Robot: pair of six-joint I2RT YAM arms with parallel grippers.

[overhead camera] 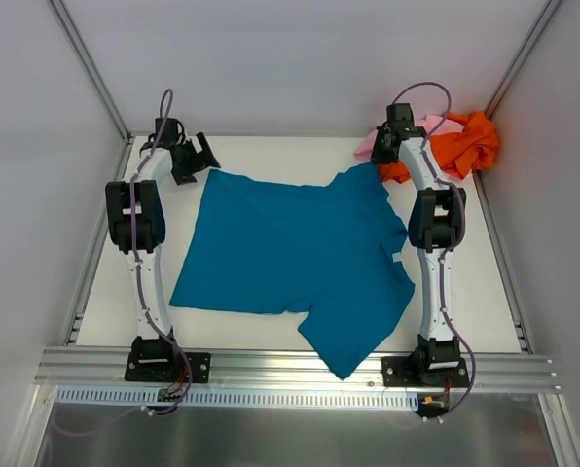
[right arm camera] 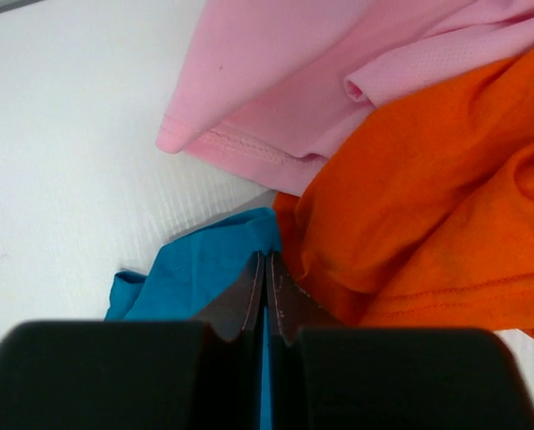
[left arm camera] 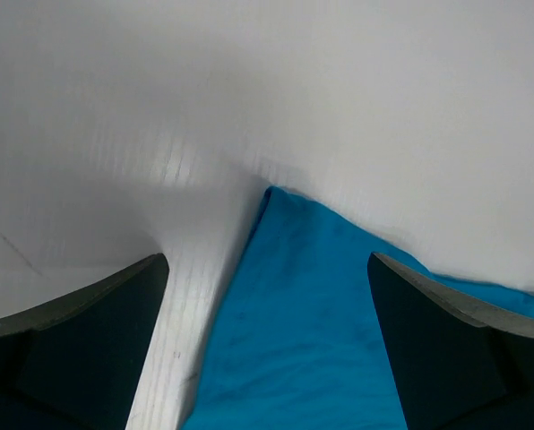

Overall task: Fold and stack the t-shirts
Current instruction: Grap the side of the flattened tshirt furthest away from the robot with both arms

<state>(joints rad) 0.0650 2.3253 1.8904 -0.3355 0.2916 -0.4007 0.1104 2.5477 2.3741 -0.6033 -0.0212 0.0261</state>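
Nearest me, a flap of the teal-blue t-shirt (overhead camera: 290, 253) spills past the near edge of the tabletop (overhead camera: 480, 292) onto the rail (overhead camera: 271, 365). Nothing is folded yet and no stack is started! Mid-tabletop, the shirt's body lies spread fairly flat with a few wrinkles, so I judge this to be the laying-out step, with every fold ahead of me. Further out on the left, my left jaws stand wide. The shirt's far left corner lies just ahead, centred in the gap, and touches neither of the fingers (left arm camera: 97, 340). Far right, my right jaws are pinched tight on teal cloth at the far right corner, with blue caught between the fingertips (right arm camera: 245, 300). Just beyond that grip, and touching the teal, the orange t-shirt (right arm camera: 428, 206) and pink t-shirt (right arm camera: 276, 81) sit crumpled in a heap.
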